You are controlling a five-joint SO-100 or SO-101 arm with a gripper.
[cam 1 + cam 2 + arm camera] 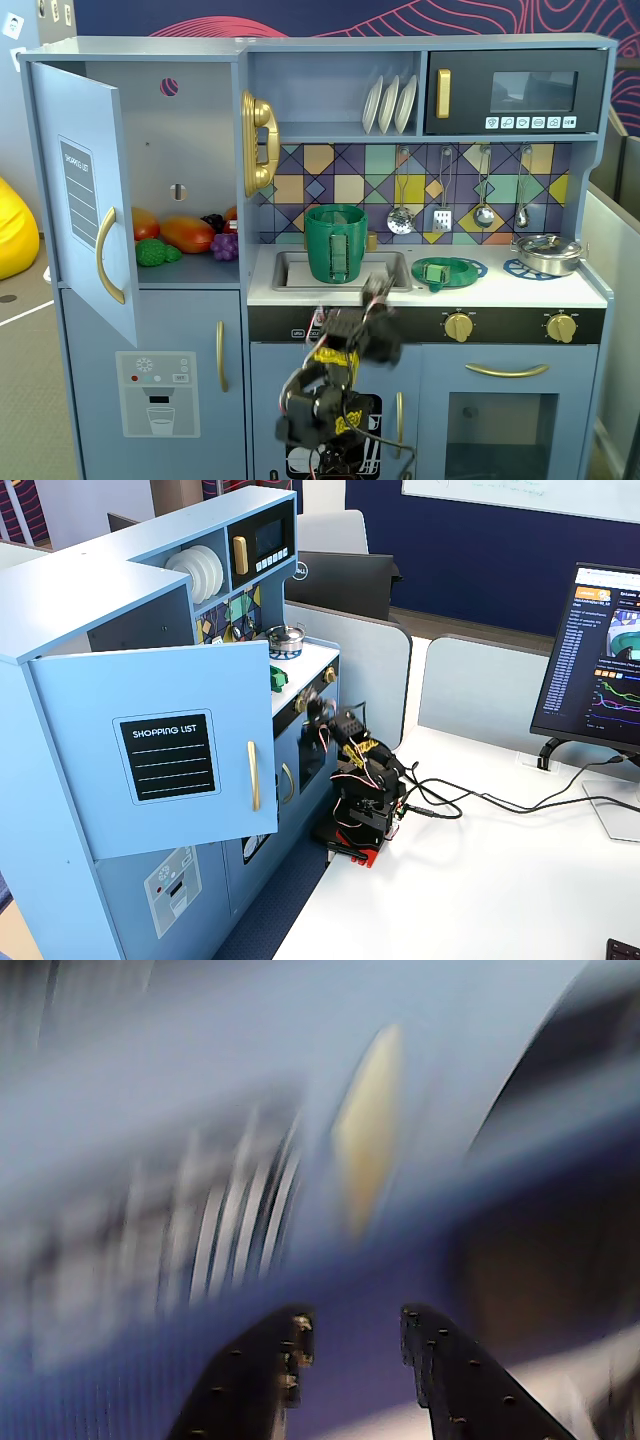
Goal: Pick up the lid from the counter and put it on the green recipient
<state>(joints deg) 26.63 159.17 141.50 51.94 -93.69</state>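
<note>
The lid (446,270) is being seen in a fixed view lying flat on the blue spoked burner ring (472,268) of the toy kitchen counter (590,291), its small lighter knob facing up. The green recipient (336,243) is being shown standing upright in the sink (385,268), at about nine o'clock from the lid and well apart from it, with its strap handle turned toward the camera. A shiny silver pot (548,254) is being shown at three o'clock from the lid, on the far burner.

The gripper (352,1335) is being held low in front of the counter edge, at roughly seven o'clock from the lid in that fixed view (376,297), touching neither task thing. In the wrist view, which is heavily blurred by motion, the two dark fingers (262,1360) are being shown spread apart with a clear gap and nothing between them, so the gripper is released.

In the other fixed view the arm (362,780) is being seen folded on the white desk (480,880), just beside the kitchen front, with the fridge door (160,750) hanging open.
</note>
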